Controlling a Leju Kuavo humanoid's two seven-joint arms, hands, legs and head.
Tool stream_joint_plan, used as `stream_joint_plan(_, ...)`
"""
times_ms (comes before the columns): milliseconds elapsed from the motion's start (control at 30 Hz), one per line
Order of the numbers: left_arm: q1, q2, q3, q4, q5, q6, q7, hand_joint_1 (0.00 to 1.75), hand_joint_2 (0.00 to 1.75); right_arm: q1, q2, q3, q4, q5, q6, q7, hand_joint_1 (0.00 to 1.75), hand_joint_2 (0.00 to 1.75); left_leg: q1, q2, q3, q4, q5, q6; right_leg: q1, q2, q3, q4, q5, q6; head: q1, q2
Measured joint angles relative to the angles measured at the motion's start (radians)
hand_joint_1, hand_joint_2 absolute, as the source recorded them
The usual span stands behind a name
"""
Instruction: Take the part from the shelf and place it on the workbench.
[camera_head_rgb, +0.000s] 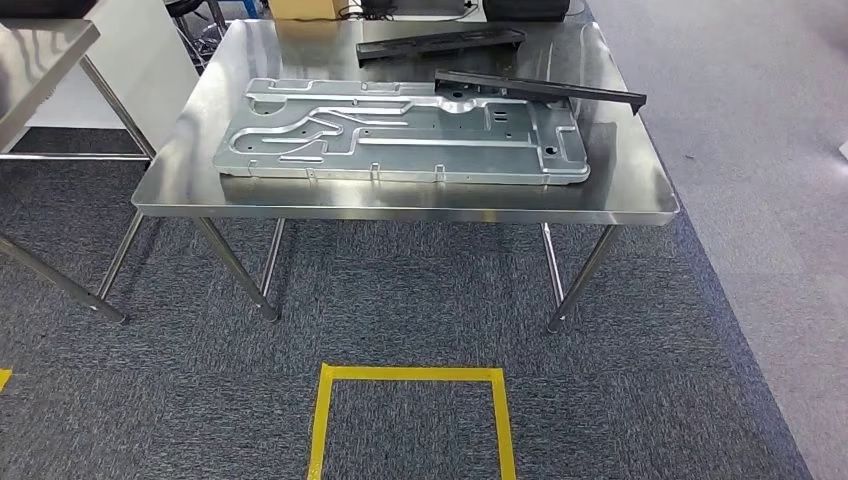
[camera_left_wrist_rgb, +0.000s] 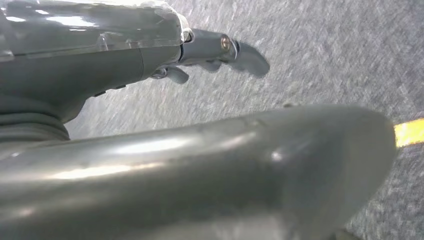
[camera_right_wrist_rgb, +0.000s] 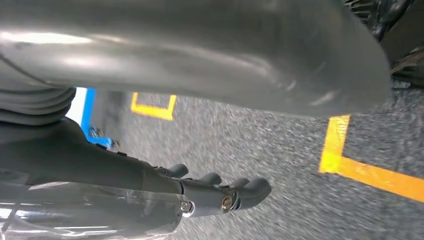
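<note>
my left hand (camera_left_wrist_rgb: 215, 52) hangs beside my body over the grey carpet (camera_left_wrist_rgb: 310, 55), fingers open and extended, and it holds nothing. my right hand (camera_right_wrist_rgb: 220, 192) hangs the same way on the other side, also with nothing in it. in the head view i see the steel tabletop (camera_head_rgb: 640, 185) in front of me. on it lies a large stamped metal panel (camera_head_rgb: 400, 135), one long black part (camera_head_rgb: 540, 90) leaning across its far corner, and another black part (camera_head_rgb: 440, 42) further back. i cannot see a shelf from here, so i cannot tell where the next part waits. i judge that the step now is to go and fetch. to do it well i should turn first until the shelf is in my view, keep both arms close while walking, and open a hand only when the part is plainly before it. the yellow tape square (camera_head_rgb: 410, 420) on the floor probably marks where i should stand for placing.
</note>
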Motion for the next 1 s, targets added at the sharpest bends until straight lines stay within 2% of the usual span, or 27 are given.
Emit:
stream_joint_plan(33, 0.001, 0.0, -0.001, 0.0, -0.002, -0.002, -0.002, 0.0, 0.0, 0.001, 0.0, 0.006, 0.002, -0.004, -0.004, -0.002, 0.0, 0.0, 0.0, 0.003, -0.008, -0.002, 0.01, 0.007, -0.001, 0.002, -0.002, -0.005, 0.011, 0.006, 0.0, 0.0)
stream_joint_plan(67, 0.001, -0.001, -0.002, 0.0, -0.004, -0.003, -0.004, 0.0, 0.0, 0.001, 0.0, 0.008, 0.003, -0.01, -0.008, -0.006, 0.0, 0.0, 0.002, 0.008, -0.016, -0.007, 0.023, 0.014, -0.002, 0.005, -0.007, -0.003, 0.007, 0.012, 0.0, 0.0)
stream_joint_plan(100, 0.001, -0.001, -0.004, 0.001, -0.007, -0.005, -0.007, 0.0, 0.0, 0.001, 0.0, 0.01, 0.005, -0.015, -0.012, -0.01, 0.0, 0.0, 0.005, 0.013, -0.027, -0.01, 0.037, 0.023, -0.004, 0.008, -0.017, 0.012, -0.018, 0.018, 0.0, 0.0)
stream_joint_plan(133, 0.0, -0.002, -0.005, 0.001, -0.008, -0.006, -0.008, 0.0, 0.0, 0.001, -0.001, 0.011, 0.006, -0.016, -0.015, -0.013, 0.0, 0.0, 0.008, 0.018, -0.04, -0.013, 0.051, 0.029, -0.006, 0.01, -0.03, 0.043, -0.059, 0.024, 0.0, 0.0)
stream_joint_plan(200, -0.002, -0.002, -0.009, 0.001, -0.011, -0.008, -0.01, 0.0, 0.0, 0.002, -0.001, 0.014, 0.007, -0.014, -0.021, -0.021, 0.0, 0.0, 0.008, 0.027, -0.074, -0.011, 0.077, 0.035, -0.014, 0.01, -0.065, 0.171, -0.169, 0.037, 0.0, 0.0)
stream_joint_plan(233, -0.003, -0.002, -0.011, 0.001, -0.011, -0.009, -0.011, 0.0, 0.0, 0.003, -0.001, 0.015, 0.008, -0.013, -0.024, -0.025, 0.0, 0.0, 0.008, 0.033, -0.091, -0.008, 0.089, 0.034, -0.016, 0.01, -0.076, 0.234, -0.195, 0.042, 0.0, 0.0)
stream_joint_plan(267, -0.003, -0.002, -0.013, 0.001, -0.012, -0.01, -0.011, 0.0, 0.0, 0.003, -0.001, 0.016, 0.008, -0.012, -0.026, -0.029, 0.0, 0.0, 0.009, 0.041, -0.11, -0.003, 0.101, 0.032, -0.019, 0.01, -0.076, 0.281, -0.198, 0.048, 0.0, 0.0)
stream_joint_plan(300, -0.003, -0.003, -0.016, 0.001, -0.013, -0.01, -0.011, 0.0, 0.0, 0.003, -0.002, 0.016, 0.009, -0.01, -0.028, -0.032, 0.0, 0.0, 0.009, 0.049, -0.129, 0.003, 0.11, 0.029, -0.022, 0.009, -0.059, 0.289, -0.174, 0.052, 0.0, 0.0)
stream_joint_plan(333, -0.003, -0.003, -0.019, 0.001, -0.013, -0.01, -0.011, 0.0, 0.0, 0.003, -0.002, 0.017, 0.009, -0.008, -0.03, -0.034, 0.0, 0.0, 0.011, 0.057, -0.147, 0.011, 0.118, 0.025, -0.025, 0.005, -0.026, 0.265, -0.143, 0.056, 0.0, 0.0)
stream_joint_plan(367, -0.003, -0.004, -0.021, 0.001, -0.013, -0.011, -0.011, 0.0, 0.0, 0.002, -0.003, 0.019, 0.009, -0.006, -0.032, -0.038, 0.0, 0.0, 0.012, 0.064, -0.165, 0.021, 0.125, 0.02, -0.028, -0.008, 0.029, 0.203, -0.122, 0.06, 0.0, 0.0)
stream_joint_plan(400, -0.003, -0.004, -0.022, 0.001, -0.014, -0.01, -0.011, 0.0, 0.0, 0.001, -0.003, 0.022, 0.009, -0.003, -0.034, -0.043, 0.0, 0.0, 0.012, 0.071, -0.179, 0.032, 0.129, 0.015, -0.027, -0.024, 0.089, 0.123, -0.121, 0.061, 0.0, 0.0)
stream_joint_plan(433, -0.003, -0.005, -0.023, 0.001, -0.014, -0.01, -0.011, 0.0, 0.0, 0.0, -0.003, 0.026, 0.009, 0.0, -0.035, -0.048, 0.0, 0.0, 0.011, 0.077, -0.188, 0.041, 0.134, 0.009, -0.025, -0.038, 0.137, 0.054, -0.133, 0.055, 0.0, 0.0)
stream_joint_plan(467, -0.004, -0.005, -0.023, 0.0, -0.014, -0.01, -0.011, 0.0, 0.0, -0.001, -0.003, 0.03, 0.009, 0.002, -0.036, -0.053, 0.0, 0.0, 0.01, 0.085, -0.195, 0.048, 0.139, 0.002, -0.021, -0.048, 0.169, 0.002, -0.148, 0.048, 0.0, 0.0)
stream_joint_plan(533, -0.004, -0.005, -0.024, 0.0, -0.013, -0.01, -0.011, 0.0, 0.0, -0.001, -0.003, 0.035, 0.01, 0.005, -0.037, -0.057, 0.0, 0.0, 0.01, 0.1, -0.198, 0.05, 0.153, -0.012, -0.016, -0.041, 0.171, -0.023, -0.153, 0.025, 0.0, 0.0)
stream_joint_plan(567, -0.004, -0.005, -0.024, 0.0, -0.013, -0.01, -0.011, 0.0, 0.0, 0.0, -0.003, 0.036, 0.01, 0.007, -0.037, -0.057, 0.0, 0.0, 0.013, 0.094, -0.2, 0.054, 0.148, -0.019, -0.016, -0.036, 0.163, -0.023, -0.144, 0.015, 0.0, 0.0)
stream_joint_plan(600, -0.003, -0.005, -0.024, 0.0, -0.013, -0.01, -0.011, 0.0, 0.0, 0.0, -0.004, 0.037, 0.01, 0.009, -0.037, -0.057, 0.0, 0.0, 0.017, 0.079, -0.207, 0.07, 0.125, -0.025, -0.017, -0.032, 0.154, -0.024, -0.133, 0.004, 0.0, 0.0)
stream_joint_plan(667, 0.0, -0.005, -0.024, 0.0, -0.013, -0.01, -0.011, 0.0, 0.0, -0.002, -0.005, 0.041, 0.011, 0.014, -0.037, -0.055, 0.0, 0.0, 0.021, 0.031, -0.232, 0.158, 0.028, -0.033, -0.017, -0.024, 0.129, -0.025, -0.109, -0.011, 0.0, 0.0)
stream_joint_plan(700, 0.002, -0.005, -0.024, 0.0, -0.013, -0.01, -0.011, 0.0, 0.0, -0.002, -0.005, 0.043, 0.011, 0.015, -0.035, -0.056, 0.0, 0.0, 0.021, 0.014, -0.247, 0.225, -0.025, -0.034, -0.015, -0.018, 0.113, -0.024, -0.097, -0.015, 0.0, 0.0)
stream_joint_plan(733, 0.004, -0.005, -0.024, 0.0, -0.013, -0.011, -0.011, 0.0, 0.0, -0.002, -0.005, 0.045, 0.011, 0.016, -0.033, -0.059, 0.0, 0.0, 0.021, 0.006, -0.257, 0.288, -0.059, -0.034, -0.012, -0.012, 0.096, -0.024, -0.084, -0.017, 0.0, 0.0)
stream_joint_plan(767, 0.006, -0.005, -0.024, 0.0, -0.013, -0.011, -0.011, 0.0, 0.0, -0.002, -0.006, 0.047, 0.011, 0.017, -0.03, -0.062, 0.0, 0.0, 0.021, 0.002, -0.257, 0.33, -0.068, -0.032, -0.009, -0.006, 0.078, -0.022, -0.071, -0.018, 0.0, 0.0)
stream_joint_plan(800, 0.006, -0.005, -0.024, 0.0, -0.013, -0.011, -0.011, 0.0, 0.0, -0.001, -0.006, 0.049, 0.011, 0.019, -0.027, -0.067, 0.0, 0.0, 0.02, 0.001, -0.241, 0.341, -0.054, -0.028, -0.006, -0.001, 0.061, -0.021, -0.058, -0.017, 0.0, 0.0)
stream_joint_plan(833, 0.007, -0.005, -0.024, 0.0, -0.013, -0.011, -0.011, 0.0, 0.0, 0.0, -0.006, 0.051, 0.011, 0.02, -0.026, -0.07, 0.0, 0.0, 0.018, 0.0, -0.207, 0.314, -0.024, -0.022, -0.003, 0.003, 0.044, -0.019, -0.046, -0.017, 0.0, 0.0)
stream_joint_plan(867, 0.006, -0.005, -0.024, 0.0, -0.013, -0.011, -0.011, 0.0, 0.0, 0.0, -0.006, 0.053, 0.011, 0.022, -0.024, -0.071, 0.0, 0.0, 0.016, -0.001, -0.157, 0.255, 0.005, -0.015, -0.001, 0.007, 0.03, -0.017, -0.035, -0.015, 0.0, 0.0)
stream_joint_plan(900, 0.005, -0.005, -0.024, 0.0, -0.013, -0.011, -0.011, 0.0, 0.0, 0.0, -0.006, 0.055, 0.011, 0.023, -0.023, -0.072, 0.0, 0.0, 0.012, -0.003, -0.096, 0.171, 0.016, -0.006, 0.002, 0.011, 0.018, -0.015, -0.025, -0.013, 0.0, 0.0)
stream_joint_plan(933, 0.004, -0.004, -0.024, 0.0, -0.013, -0.01, -0.011, 0.0, 0.0, 0.0, -0.006, 0.057, 0.011, 0.024, -0.022, -0.072, 0.0, 0.0, 0.01, -0.005, -0.04, 0.087, 0.013, 0.001, 0.004, 0.012, 0.01, -0.013, -0.014, -0.009, 0.0, 0.0)
stream_joint_plan(967, 0.002, -0.004, -0.024, 0.0, -0.013, -0.01, -0.011, 0.0, 0.0, 0.0, -0.006, 0.059, 0.011, 0.025, -0.021, -0.072, 0.0, 0.0, 0.006, -0.007, -0.002, 0.026, 0.004, 0.007, 0.004, 0.013, 0.006, -0.014, -0.004, -0.005, 0.0, 0.0)
stream_joint_plan(1000, 0.001, -0.004, -0.024, 0.0, -0.013, -0.01, -0.011, 0.0, 0.0, 0.0, -0.006, 0.06, 0.011, 0.027, -0.021, -0.072, 0.0, 0.0, 0.003, -0.007, 0.017, -0.012, -0.005, 0.01, 0.003, 0.013, 0.003, -0.015, 0.007, 0.0, 0.0, 0.0)
